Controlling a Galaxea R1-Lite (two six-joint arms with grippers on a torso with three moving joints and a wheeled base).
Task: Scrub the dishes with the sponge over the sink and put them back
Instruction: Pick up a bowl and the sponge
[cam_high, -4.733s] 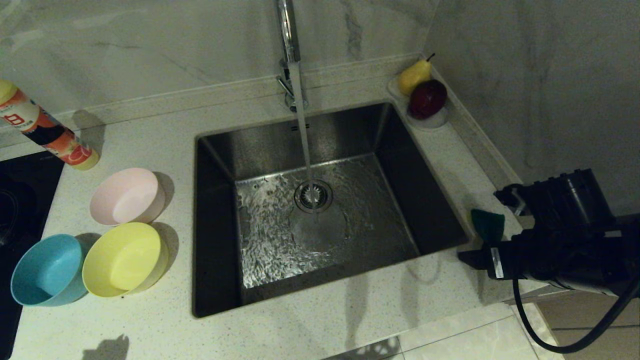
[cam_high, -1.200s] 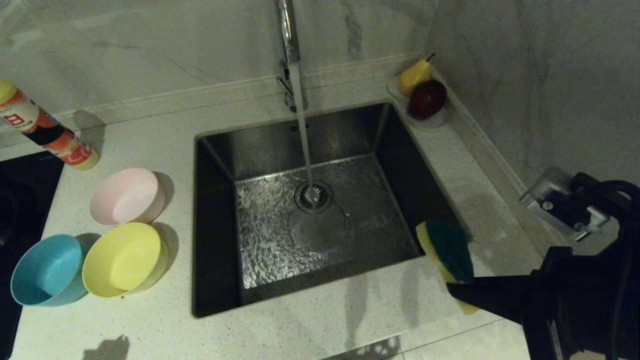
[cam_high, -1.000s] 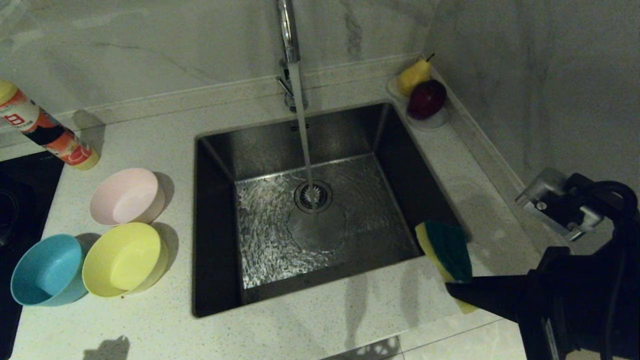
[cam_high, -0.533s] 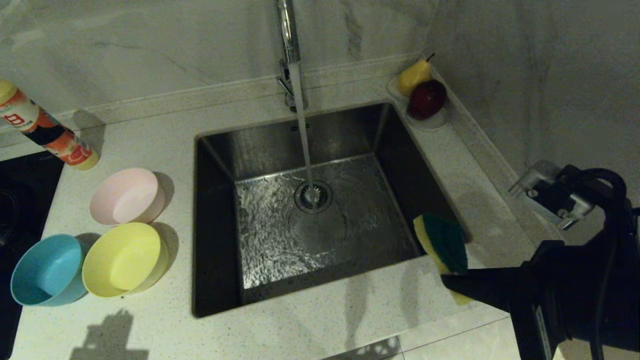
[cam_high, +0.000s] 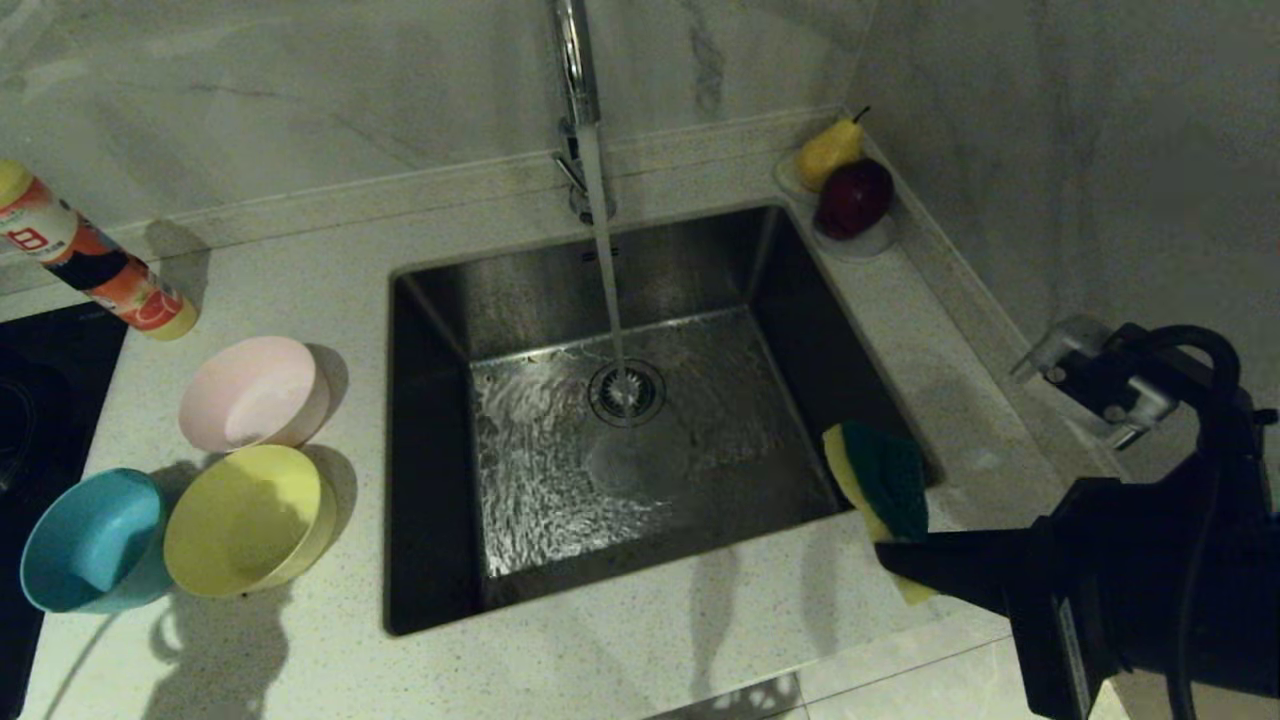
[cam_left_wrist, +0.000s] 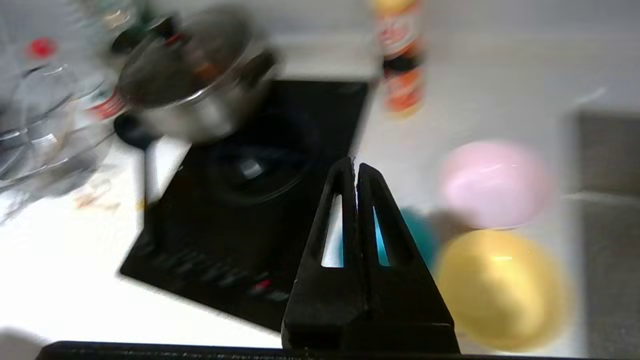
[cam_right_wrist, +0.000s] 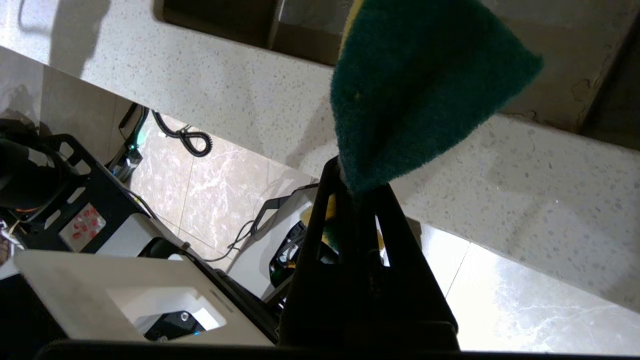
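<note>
Three bowls stand on the counter left of the sink (cam_high: 430, 480): pink (cam_high: 255, 392), yellow (cam_high: 245, 520) and light blue (cam_high: 95, 540). Water runs from the tap (cam_high: 575, 60) into the basin. My right gripper (cam_high: 885, 552) is shut on the sponge (cam_high: 880, 480), holding it above the sink's near right corner with its green face up. In the right wrist view the sponge (cam_right_wrist: 420, 85) sticks out past the gripper (cam_right_wrist: 357, 185). My left gripper (cam_left_wrist: 355, 162) is shut and empty, above the counter's left end. The blue bowl (cam_left_wrist: 415, 240) shows behind it, with the pink (cam_left_wrist: 492, 182) and yellow (cam_left_wrist: 500, 287) bowls beside.
A red-labelled bottle (cam_high: 95, 265) stands at the back left. A black cooktop (cam_high: 30, 400) lies left of the bowls, with a steel pot (cam_left_wrist: 195, 90) on it. A white saucer (cam_high: 880, 240) with a pear and an apple sits in the back right corner by the wall.
The left arm has swung in over the counter, and its shadow now falls across the bowls. The right gripper has lifted the sponge off the counter and drifted slightly left with it.
</note>
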